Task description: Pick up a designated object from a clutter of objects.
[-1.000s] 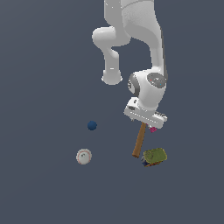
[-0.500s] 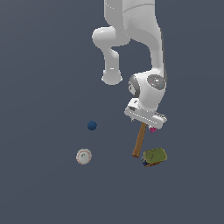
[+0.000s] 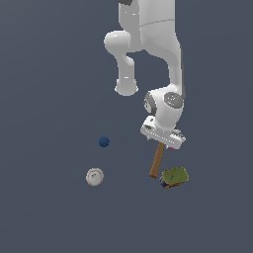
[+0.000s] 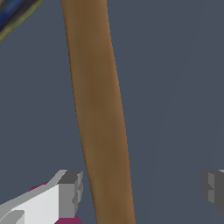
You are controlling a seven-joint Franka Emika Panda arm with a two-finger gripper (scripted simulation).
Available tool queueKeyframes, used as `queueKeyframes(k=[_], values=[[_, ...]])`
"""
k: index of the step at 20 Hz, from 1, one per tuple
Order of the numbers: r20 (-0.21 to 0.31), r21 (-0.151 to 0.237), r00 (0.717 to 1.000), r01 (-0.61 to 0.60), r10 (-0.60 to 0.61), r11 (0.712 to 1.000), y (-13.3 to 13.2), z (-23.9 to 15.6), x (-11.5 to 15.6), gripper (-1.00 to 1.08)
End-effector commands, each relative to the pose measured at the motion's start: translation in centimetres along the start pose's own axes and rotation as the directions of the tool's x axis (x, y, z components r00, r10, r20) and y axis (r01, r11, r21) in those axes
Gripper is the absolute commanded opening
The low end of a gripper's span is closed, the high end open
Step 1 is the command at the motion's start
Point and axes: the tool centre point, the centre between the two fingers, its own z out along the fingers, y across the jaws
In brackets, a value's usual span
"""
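Working across the exterior view from its left: I saw the white baseball (image 3: 94,176) lying alone on the dark floor, and the small blue ball (image 3: 104,142) up and a little to the right of it, the two well apart. Further right the arm came down from the top of the frame, and my gripper (image 3: 163,140) sat low over the upper end of the hammer (image 3: 157,161). Only the brown wooden handle showed there; the head was hidden under the gripper body. The handle ran down and slightly toward the exterior view's left, its free end just beside the green-yellow tin (image 3: 175,176), which lay furthest right. A speck of pink (image 3: 171,147) showed at the gripper's lower edge.

In the wrist view the handle (image 4: 98,113) ran the length of the frame between my two fingertips (image 4: 70,192). The jaws stood wide apart, one tip just beside the handle, the other well clear, neither touching the wood. A pink piece (image 4: 41,190) sat partly behind the nearer finger. A blue-and-yellow edge of the tin (image 4: 15,15) showed in one corner.
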Motion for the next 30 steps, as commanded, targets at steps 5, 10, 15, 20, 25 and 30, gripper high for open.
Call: queueKeyframes(k=[5,10,15,20,25,30], values=[[0.000,0.000,1.000,-0.001,0.001,1.000,0.0,1.6,0.0,1.00],[0.000,0.000,1.000,-0.001,0.001,1.000,0.0,1.6,0.0,-1.00],[0.000,0.000,1.000,-0.001,0.001,1.000,0.0,1.6,0.0,-1.00],[-0.004,0.005,1.000,0.002,-0.002,1.000,-0.2,1.1,0.2,-1.00],[-0.004,0.005,1.000,0.002,-0.002,1.000,0.5,-0.2,1.0,-1.00],[-0.003,0.005,1.000,0.002,-0.002,1.000,2.0,-2.9,2.7,-1.00]])
